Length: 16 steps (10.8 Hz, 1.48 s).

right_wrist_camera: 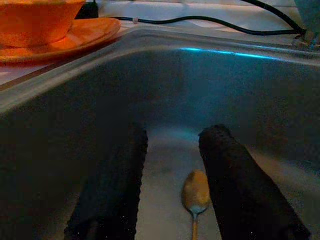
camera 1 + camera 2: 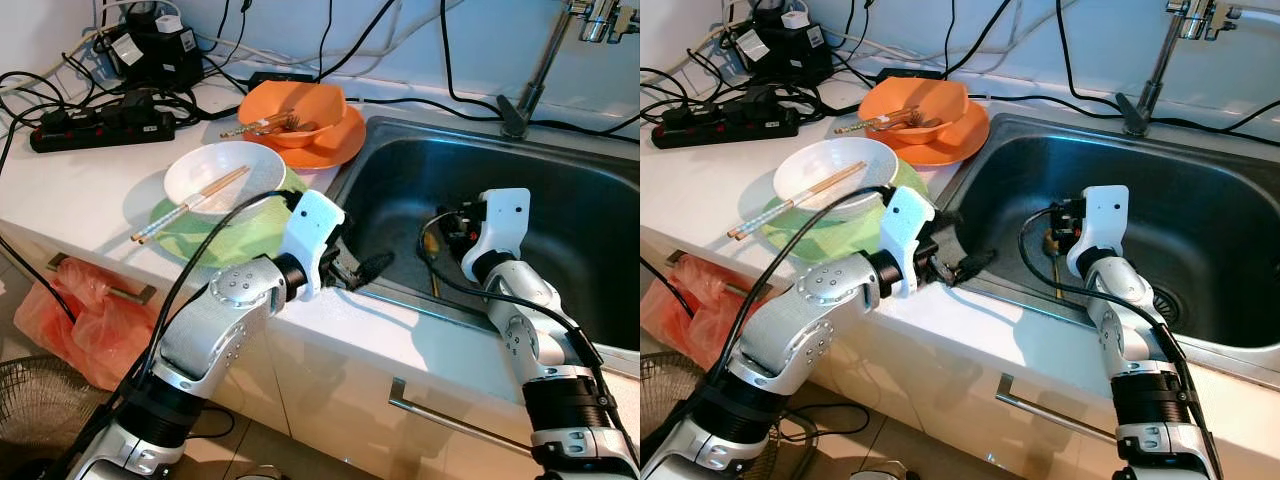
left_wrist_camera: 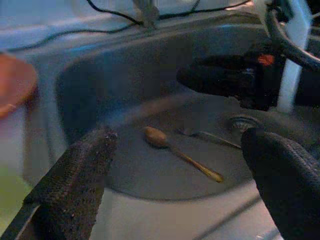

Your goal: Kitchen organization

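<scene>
A gold spoon point(image 3: 182, 155) lies on the bottom of the steel sink point(image 2: 400, 127), with a silver utensil point(image 3: 207, 136) beside it. My right gripper point(image 1: 172, 134) is down inside the sink, open, its fingers well above the sink's bottom, not touching the spoon. My left gripper point(image 2: 365, 270) hovers over the sink's left rim, open wide and empty, pointing towards the spoon. On the counter an orange bowl point(image 2: 295, 105) holding utensils sits on an orange plate. A white bowl point(image 2: 225, 170) with chopsticks point(image 2: 190, 205) across it rests on a green plate point(image 2: 200, 230).
A faucet point(image 2: 530, 90) stands behind the sink. A black power strip point(image 2: 100, 127) and tangled cables cover the counter's back left. A red plastic bag point(image 2: 70, 320) hangs below the counter, and a drawer handle point(image 2: 450, 420) runs along the cabinet front.
</scene>
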### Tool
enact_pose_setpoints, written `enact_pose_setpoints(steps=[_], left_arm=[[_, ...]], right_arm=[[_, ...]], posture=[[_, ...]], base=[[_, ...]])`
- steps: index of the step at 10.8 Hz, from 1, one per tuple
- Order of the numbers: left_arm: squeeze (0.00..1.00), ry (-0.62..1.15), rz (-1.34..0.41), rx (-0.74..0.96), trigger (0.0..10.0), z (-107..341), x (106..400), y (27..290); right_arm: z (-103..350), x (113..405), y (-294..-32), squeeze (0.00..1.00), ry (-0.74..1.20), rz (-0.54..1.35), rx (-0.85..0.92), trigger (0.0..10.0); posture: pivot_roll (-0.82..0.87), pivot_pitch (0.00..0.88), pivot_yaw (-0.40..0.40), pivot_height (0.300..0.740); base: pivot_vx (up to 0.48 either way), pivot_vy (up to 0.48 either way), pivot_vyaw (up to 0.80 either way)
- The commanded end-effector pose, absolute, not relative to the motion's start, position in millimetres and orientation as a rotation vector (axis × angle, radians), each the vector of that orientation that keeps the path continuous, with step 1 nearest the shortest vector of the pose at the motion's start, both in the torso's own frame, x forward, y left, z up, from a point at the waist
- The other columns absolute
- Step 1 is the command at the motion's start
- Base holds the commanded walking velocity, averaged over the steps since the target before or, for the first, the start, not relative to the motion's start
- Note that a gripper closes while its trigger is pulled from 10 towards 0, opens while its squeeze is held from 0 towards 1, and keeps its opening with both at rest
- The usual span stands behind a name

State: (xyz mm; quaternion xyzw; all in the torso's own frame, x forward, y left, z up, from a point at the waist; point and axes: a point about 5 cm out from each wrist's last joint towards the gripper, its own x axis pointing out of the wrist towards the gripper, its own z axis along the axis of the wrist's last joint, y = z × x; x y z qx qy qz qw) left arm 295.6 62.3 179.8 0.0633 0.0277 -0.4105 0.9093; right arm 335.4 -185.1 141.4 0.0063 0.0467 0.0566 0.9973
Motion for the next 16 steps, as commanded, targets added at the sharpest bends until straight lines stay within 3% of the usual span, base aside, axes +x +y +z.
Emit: enact_pose_setpoints(steps=[1,5,7,10,11,12,13,16], left_arm=[[0.0,-0.021,-0.781,0.152,10.0,188.5,296.1,68.8],[0.0,-0.28,-0.388,0.281,10.0,223.0,299.3,111.2],[0.0,-0.207,-0.225,0.337,10.0,226.3,302.0,141.7],[0.0,-0.005,-0.17,0.373,10.0,227.4,308.4,174.8],[0.0,0.025,-0.183,0.397,10.0,229.3,309.1,179.5],[0.0,0.068,-0.189,0.404,10.0,232.7,312.5,186.6],[0.0,0.121,-0.204,0.406,10.0,234.6,317.7,192.6],[0.0,0.192,-0.229,0.418,10.0,244.0,327.2,206.7]], right_arm=[[151.6,337.1,-185.1,1.0,0.048,0.114,0.012,10.0],[165.3,335.7,-171.7,1.0,0.014,0.182,0.057,10.0],[175.6,331.6,-160.4,1.0,0.003,0.291,0.104,10.0],[174.8,323.6,-150.2,1.0,0.033,0.401,0.13,10.0],[174.5,323.1,-149.5,0.8,0.038,0.409,0.136,10.0],[175.1,322.3,-147.5,0.32,0.044,0.424,0.141,10.0],[176.3,322.1,-146.1,0.0,0.047,0.433,0.143,10.0],[177.6,321.3,-146.7,0.0,0.042,0.423,0.146,10.0]], posture=[[0.23,0.022,0.037,0.74],[0.25,0.017,0.03,0.74],[0.26,0.012,0.027,0.74],[0.26,0.005,0.028,0.74],[0.27,0.005,0.027,0.74],[0.27,0.004,0.026,0.74],[0.27,0.002,0.028,0.74],[0.27,0.006,0.035,0.74]], base=[[0.0,0.0,0.0],[0.0,0.0,0.0],[0.0,0.0,0.0],[0.0,0.0,0.0],[0.0,0.0,0.0],[0.0,0.0,0.0],[0.0,0.0,0.0],[0.0,0.0,0.0]])
